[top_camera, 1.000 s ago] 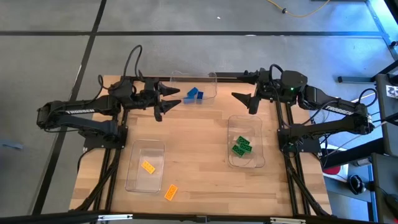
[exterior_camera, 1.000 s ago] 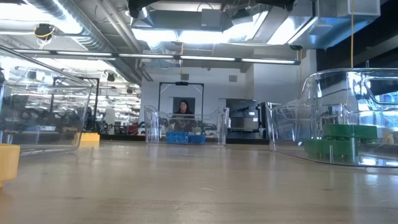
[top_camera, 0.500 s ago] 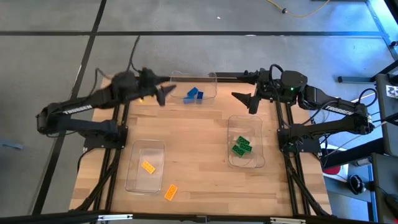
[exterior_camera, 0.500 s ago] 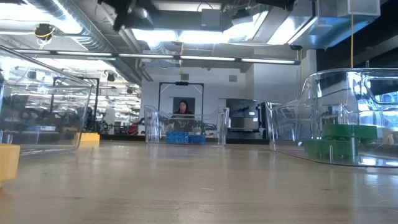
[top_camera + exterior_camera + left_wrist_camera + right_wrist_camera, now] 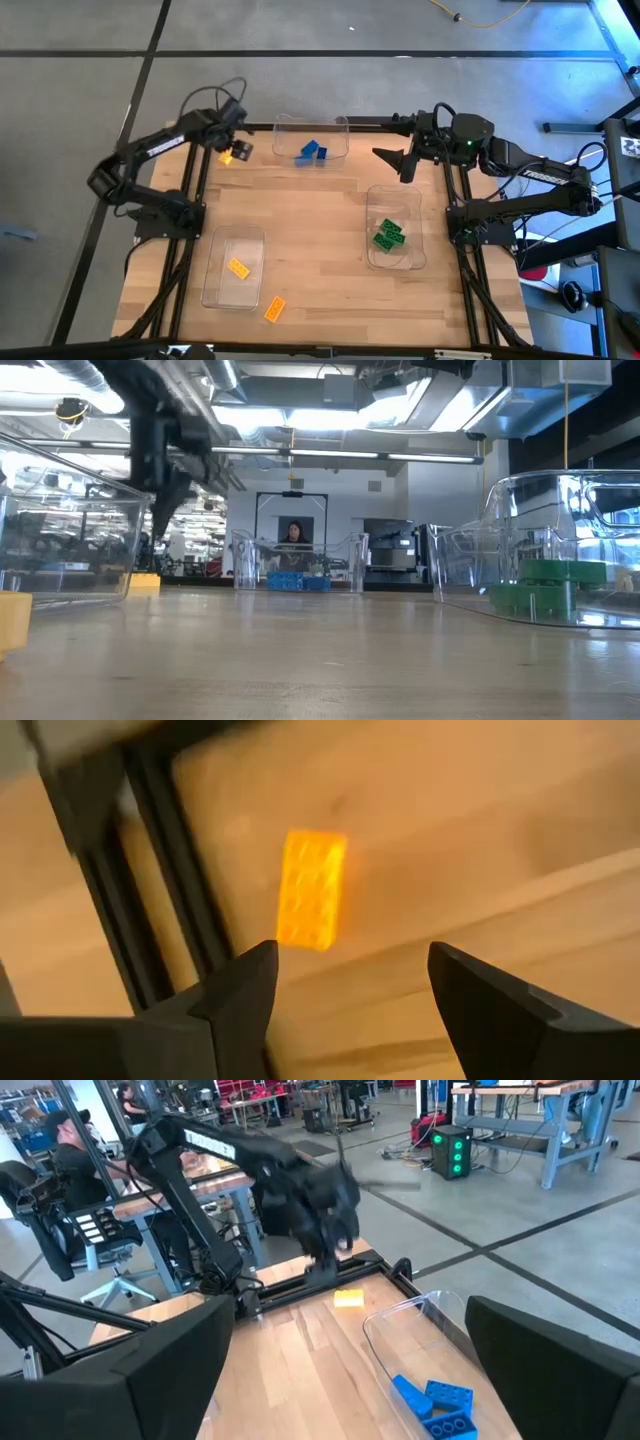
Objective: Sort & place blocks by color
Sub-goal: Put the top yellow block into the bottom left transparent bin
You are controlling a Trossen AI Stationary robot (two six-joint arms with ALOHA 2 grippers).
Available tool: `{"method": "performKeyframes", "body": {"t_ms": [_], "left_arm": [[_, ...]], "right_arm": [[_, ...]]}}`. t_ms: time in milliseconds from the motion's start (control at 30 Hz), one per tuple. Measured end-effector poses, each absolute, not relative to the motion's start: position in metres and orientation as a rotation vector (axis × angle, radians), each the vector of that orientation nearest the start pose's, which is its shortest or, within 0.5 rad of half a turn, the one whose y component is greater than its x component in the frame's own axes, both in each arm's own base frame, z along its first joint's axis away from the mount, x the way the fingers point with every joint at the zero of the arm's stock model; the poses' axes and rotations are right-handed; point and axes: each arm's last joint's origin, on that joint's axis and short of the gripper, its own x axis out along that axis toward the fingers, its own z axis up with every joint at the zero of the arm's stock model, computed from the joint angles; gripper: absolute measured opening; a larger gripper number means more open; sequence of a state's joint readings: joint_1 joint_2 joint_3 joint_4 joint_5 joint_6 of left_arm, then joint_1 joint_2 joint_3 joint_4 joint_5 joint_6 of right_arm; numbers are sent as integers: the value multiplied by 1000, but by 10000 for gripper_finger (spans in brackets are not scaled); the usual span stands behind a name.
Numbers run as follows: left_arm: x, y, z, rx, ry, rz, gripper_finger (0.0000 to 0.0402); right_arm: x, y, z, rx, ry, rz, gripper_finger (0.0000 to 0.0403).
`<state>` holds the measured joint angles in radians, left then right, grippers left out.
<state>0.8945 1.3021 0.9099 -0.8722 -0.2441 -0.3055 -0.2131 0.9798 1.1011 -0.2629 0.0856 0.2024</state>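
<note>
High view: wooden table (image 5: 310, 220) on a dark frame, standing on a grey floor crossed by dark lines. Three clear plastic trays sit on it. The far tray (image 5: 312, 140) holds three blue blocks (image 5: 312, 152). The tray on the right side (image 5: 393, 228) holds green blocks (image 5: 388, 234), stacked close together. The near-left tray (image 5: 233, 266) holds one orange-yellow block (image 5: 238, 268); a second orange-yellow block (image 5: 274, 308) lies on bare wood just beside that tray, toward the near edge. A third orange-yellow block (image 5: 227, 157) lies at the far-left corner of the table, near the frame rail.

Left gripper (image 5: 238, 148) hangs over that corner block. In the left wrist view the two dark fingers (image 5: 240, 1000) stand spread apart with nothing between them, and the block (image 5: 311, 889) lies flat on the wood beyond the fingertips, beside a dark frame rail. No contact visible.

Right gripper (image 5: 395, 160) waits above the far-right part of the table, between the far tray and the right tray. Its fingers (image 5: 150, 1370) are spread wide and empty in the right wrist view, which looks across the blue blocks (image 5: 436, 1405) toward the left arm (image 5: 290, 1175).

Low view: bare wood grain runs to the far tray, blue blocks (image 5: 298, 581) inside. Behind it an open workshop with ceiling ducts and strip lights; a person (image 5: 294, 537) sits facing the table. Right wrist view shows another seated person (image 5: 62, 1150) at workbenches and a polished concrete floor.
</note>
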Motion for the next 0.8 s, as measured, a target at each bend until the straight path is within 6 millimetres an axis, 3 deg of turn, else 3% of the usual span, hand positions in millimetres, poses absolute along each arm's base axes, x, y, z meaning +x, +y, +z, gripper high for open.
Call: {"method": "performKeyframes", "body": {"t_ms": [167,267,600,800], "left_arm": [[132,182,182,-663,1111,1254,251],[130,180,166,-678,1047,1310,251],[129,184,148,-640,833,1464,250],[134,184,137,-573,891,1522,250]], "right_arm": [[199,-46,398,209,114,-312,399],[199,-46,398,210,117,-312,399],[199,-46,397,216,120,-313,399],[199,-46,397,239,119,-315,399]]}}
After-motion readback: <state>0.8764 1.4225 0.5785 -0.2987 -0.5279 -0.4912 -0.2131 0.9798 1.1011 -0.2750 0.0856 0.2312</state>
